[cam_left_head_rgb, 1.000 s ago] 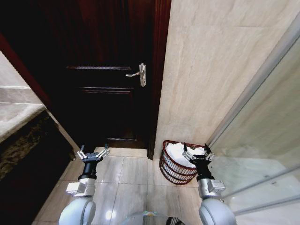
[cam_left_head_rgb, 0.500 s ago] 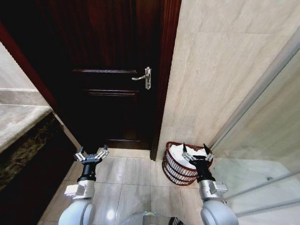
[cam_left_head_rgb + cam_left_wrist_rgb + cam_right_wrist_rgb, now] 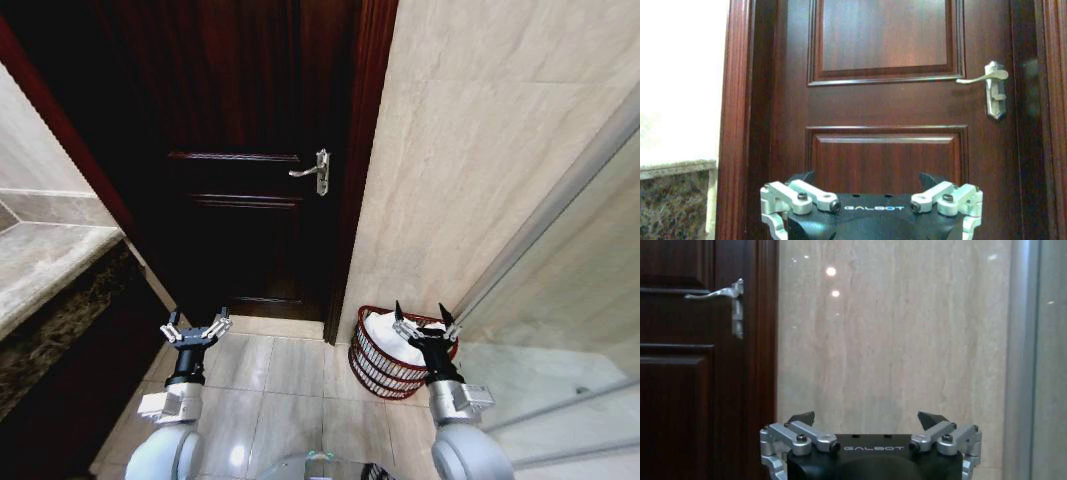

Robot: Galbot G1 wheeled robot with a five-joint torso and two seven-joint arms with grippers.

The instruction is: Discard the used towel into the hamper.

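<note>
— What do you have closest to you?

— Your two arms, low in the head view. The left gripper point(image 3: 196, 328) hangs over the pale floor tiles point(image 3: 290, 365) in front of the door, fingers spread wide with nothing between them. The right gripper point(image 3: 422, 322) is spread just as wide and also holds nothing; from your head camera it overlaps the hamper's near rim, but you cannot tell whether it touches it.

— And the hamper itself?

— You see one hamper point(image 3: 378, 366), a small round basket of thin dark reddish-brown slats with hoop bands, flaring wider at the rim. It stands on the floor against the beige wall point(image 3: 460, 170), just beside the door frame, near a glass panel point(image 3: 570, 300) on your right. One bundle of white towel point(image 3: 388, 330) lies inside, bulging up to the rim.

— What is farther off?

— One dark wooden door point(image 3: 250, 180), shut, with one silver lever handle point(image 3: 318, 172). Your left wrist camera faces that door point(image 3: 887, 100) and its handle point(image 3: 992, 87) straight on. To your left, one stone counter point(image 3: 45, 265) edges the view.
</note>
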